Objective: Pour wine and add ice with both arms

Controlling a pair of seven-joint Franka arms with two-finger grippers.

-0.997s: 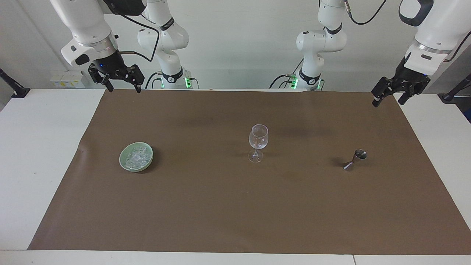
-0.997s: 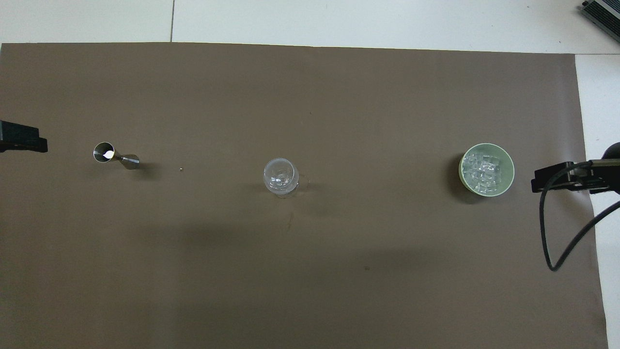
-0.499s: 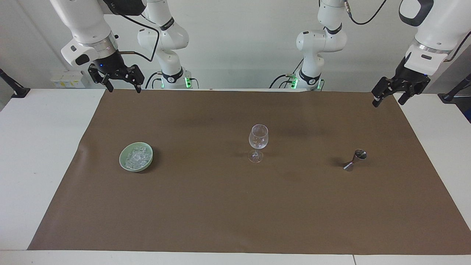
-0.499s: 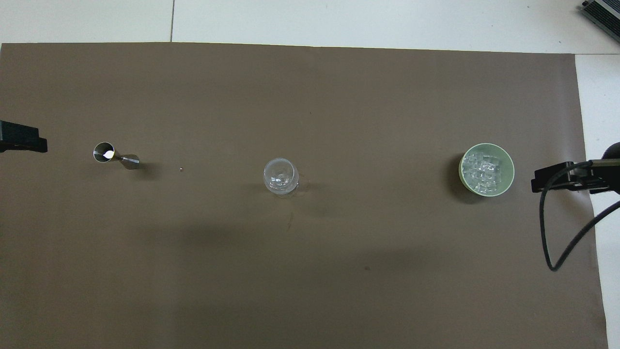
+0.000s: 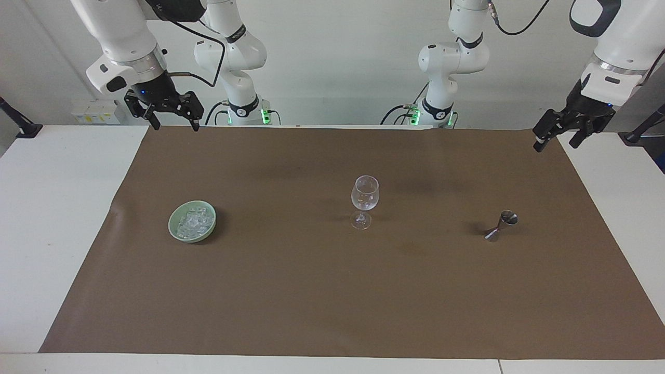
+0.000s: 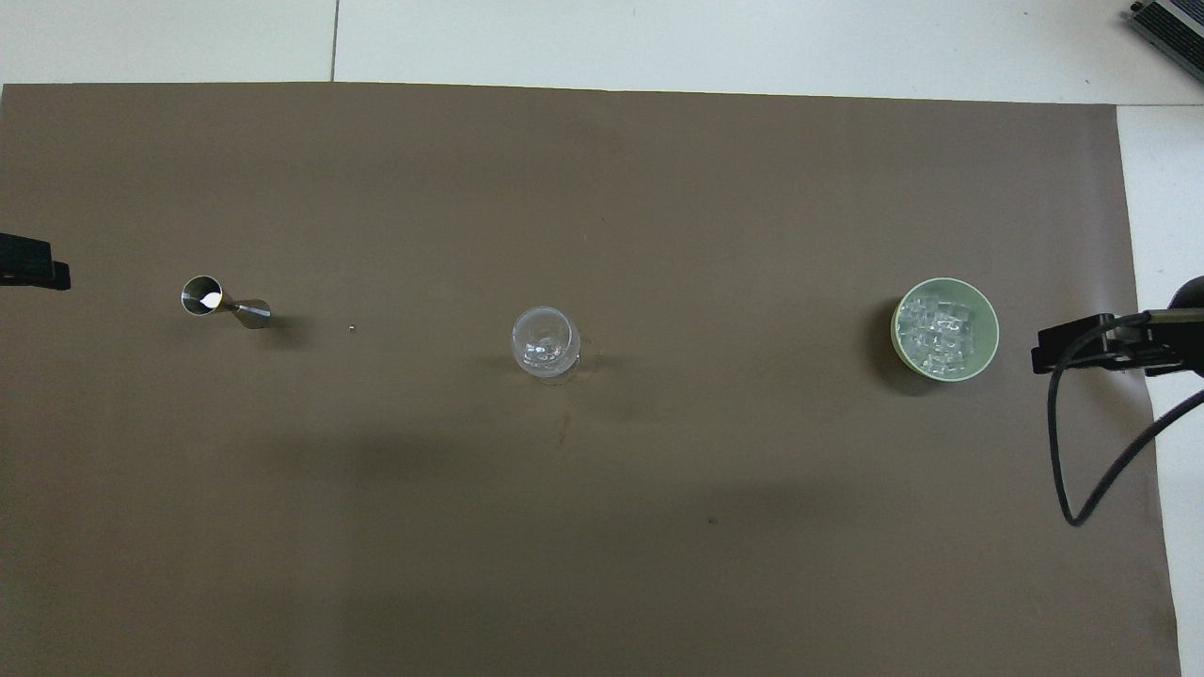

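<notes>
A clear stemmed glass (image 5: 364, 200) stands upright at the middle of the brown mat; it also shows in the overhead view (image 6: 544, 343). A pale green bowl (image 5: 170, 224) toward the right arm's end holds several clear ice cubes (image 5: 193, 222), and bowl (image 6: 992, 343) and ice (image 6: 936, 329) show from overhead too. A steel jigger (image 5: 503, 225) stands toward the left arm's end (image 6: 224, 301). My right gripper (image 5: 175, 125) hangs open and empty over the mat's edge beside the bowl (image 6: 1072, 346). My left gripper (image 5: 557, 143) hangs open and empty over the mat's edge, beside the jigger (image 6: 33, 274).
The brown mat (image 5: 332, 291) covers most of the white table (image 5: 57, 218). A tiny speck (image 6: 351, 328) lies between jigger and glass. A black cable (image 6: 1063, 451) loops from the right wrist over the mat's edge.
My left gripper has drawn back a little toward the left arm's end of the table. The right gripper and all objects have stayed put.
</notes>
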